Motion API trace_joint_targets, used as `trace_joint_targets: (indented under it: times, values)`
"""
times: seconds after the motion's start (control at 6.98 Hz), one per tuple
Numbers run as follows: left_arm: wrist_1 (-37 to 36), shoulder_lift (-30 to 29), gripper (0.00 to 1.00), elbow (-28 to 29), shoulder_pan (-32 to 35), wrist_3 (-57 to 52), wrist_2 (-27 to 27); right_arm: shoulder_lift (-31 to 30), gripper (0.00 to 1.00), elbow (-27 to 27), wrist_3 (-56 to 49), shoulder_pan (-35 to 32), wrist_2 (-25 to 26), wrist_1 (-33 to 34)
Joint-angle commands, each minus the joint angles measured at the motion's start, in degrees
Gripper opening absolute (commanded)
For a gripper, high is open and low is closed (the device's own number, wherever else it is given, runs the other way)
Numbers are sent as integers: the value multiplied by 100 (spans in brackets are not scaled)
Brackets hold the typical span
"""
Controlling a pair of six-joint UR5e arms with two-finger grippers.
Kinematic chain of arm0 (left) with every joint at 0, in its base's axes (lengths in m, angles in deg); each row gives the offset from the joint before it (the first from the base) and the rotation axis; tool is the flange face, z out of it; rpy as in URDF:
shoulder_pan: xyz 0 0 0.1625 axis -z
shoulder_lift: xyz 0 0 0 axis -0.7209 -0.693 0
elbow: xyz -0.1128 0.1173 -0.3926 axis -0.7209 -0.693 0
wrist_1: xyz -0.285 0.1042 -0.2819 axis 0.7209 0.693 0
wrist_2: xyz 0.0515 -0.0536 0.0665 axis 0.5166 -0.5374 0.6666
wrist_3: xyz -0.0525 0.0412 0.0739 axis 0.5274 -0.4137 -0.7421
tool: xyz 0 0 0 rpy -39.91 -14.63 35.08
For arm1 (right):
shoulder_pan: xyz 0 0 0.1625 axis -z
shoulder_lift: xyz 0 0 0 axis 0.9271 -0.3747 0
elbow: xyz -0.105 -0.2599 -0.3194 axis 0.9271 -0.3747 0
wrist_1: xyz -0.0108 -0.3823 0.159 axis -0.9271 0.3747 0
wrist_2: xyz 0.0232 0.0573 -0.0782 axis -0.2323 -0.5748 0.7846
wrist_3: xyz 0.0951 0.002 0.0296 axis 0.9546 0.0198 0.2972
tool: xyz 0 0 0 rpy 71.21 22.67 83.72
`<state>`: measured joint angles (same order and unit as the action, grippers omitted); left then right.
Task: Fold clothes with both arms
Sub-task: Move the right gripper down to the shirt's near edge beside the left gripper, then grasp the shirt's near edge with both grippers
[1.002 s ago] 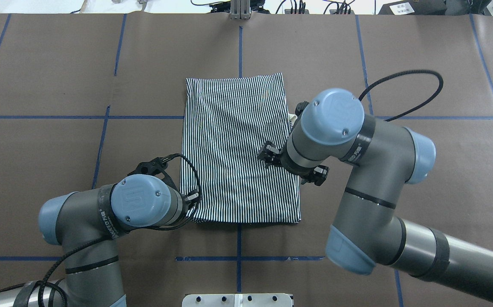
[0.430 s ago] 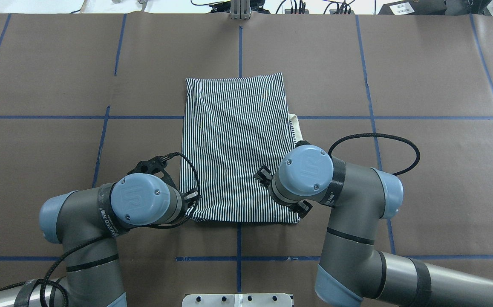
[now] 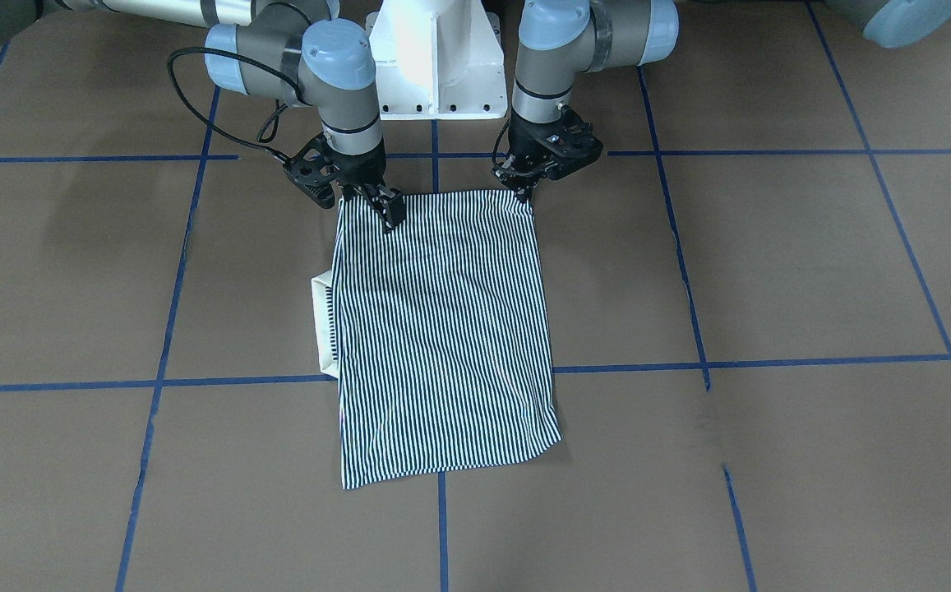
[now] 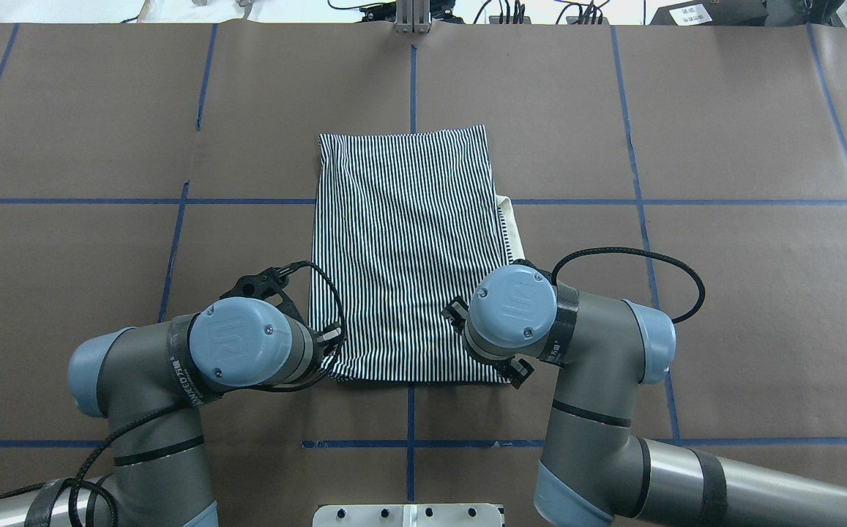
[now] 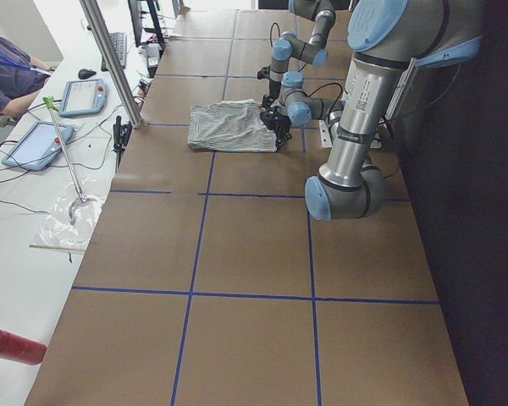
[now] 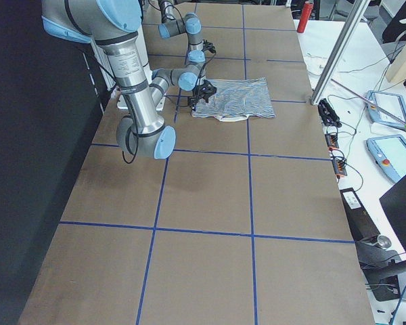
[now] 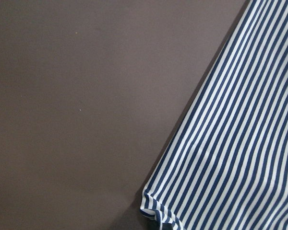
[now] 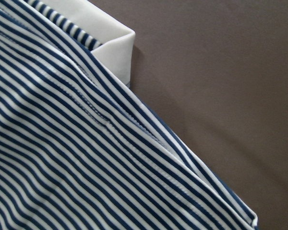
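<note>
The navy-and-white striped polo shirt [image 3: 442, 329] [image 4: 408, 256] lies folded into a tall rectangle in the middle of the table. Its cream collar [image 3: 323, 329] [image 8: 110, 43] sticks out on the robot's right side. My left gripper [image 3: 527, 191] is down at the shirt's near left corner and looks shut on that corner, which curls up slightly in the left wrist view [image 7: 156, 215]. My right gripper [image 3: 376, 207] stands over the near right corner with its fingers apart, one finger [image 3: 394, 215] above the cloth. In the overhead view both wrists hide their grippers.
The white pedestal [image 3: 434, 57] stands just behind the arms. Blue tape lines [image 4: 412, 88] cross the brown table cover. A metal post [image 4: 412, 18] rises at the far edge. Beyond it a side bench holds tablets [image 5: 38, 144], and a person [image 5: 8, 76] sits there.
My right arm has swung from the shirt's right edge back toward the robot, to the near right corner. The left arm and the shirt have stayed put.
</note>
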<state>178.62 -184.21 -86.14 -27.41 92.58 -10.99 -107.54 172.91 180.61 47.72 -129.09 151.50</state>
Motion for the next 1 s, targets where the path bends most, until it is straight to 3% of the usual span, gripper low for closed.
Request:
trace_joint_targets:
  times: [0.0, 0.86]
  values:
    - [4, 0, 0, 1, 0, -3, 0, 88, 100, -24, 80, 23, -28, 309]
    - [4, 0, 0, 1, 18, -3, 9, 72, 95, -67, 80, 129, -1, 399]
